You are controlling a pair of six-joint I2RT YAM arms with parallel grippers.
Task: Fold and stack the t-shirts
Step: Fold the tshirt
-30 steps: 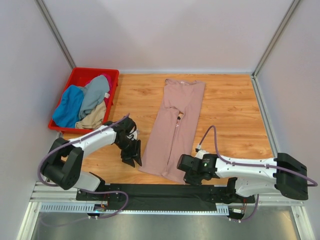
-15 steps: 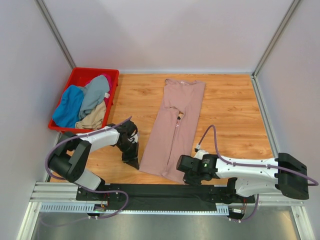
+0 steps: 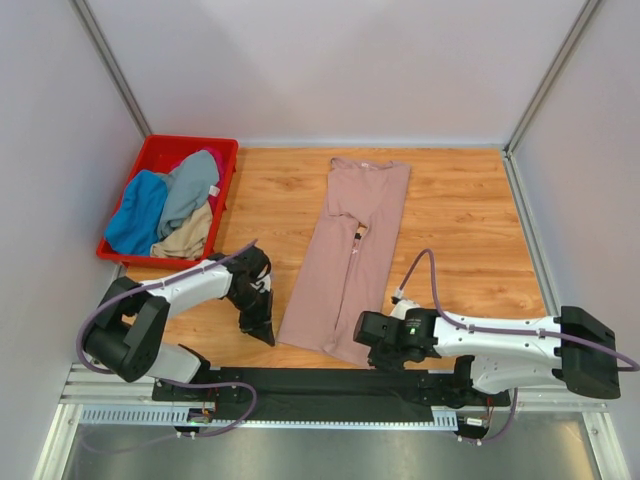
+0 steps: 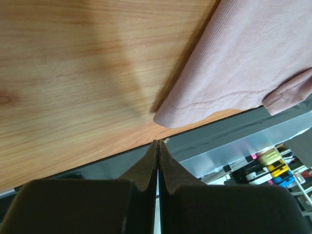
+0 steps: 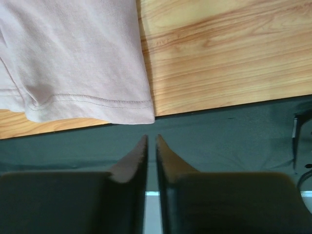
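A dusty-pink t-shirt (image 3: 350, 260), folded lengthwise into a long strip, lies on the wooden table with its hem at the near edge. My left gripper (image 3: 269, 338) sits just left of the hem corner (image 4: 168, 117), shut and holding nothing (image 4: 159, 142). My right gripper (image 3: 369, 353) is at the hem's right corner (image 5: 146, 116), its jaws a narrow slit apart with nothing between them (image 5: 151, 138). Blue (image 3: 135, 215) and grey (image 3: 190, 190) t-shirts are piled in the red crate, with a sliver of a magenta one (image 3: 216, 196) showing at the edge.
The red plastic crate (image 3: 150, 158) stands at the back left, also holding a beige cloth (image 3: 185, 238). A black mat (image 3: 300, 385) runs along the near table edge under both grippers. White walls enclose the table on three sides.
My left gripper has closed from open and slid a little nearer the table's front edge beside the hem. My right gripper's jaws have parted slightly.
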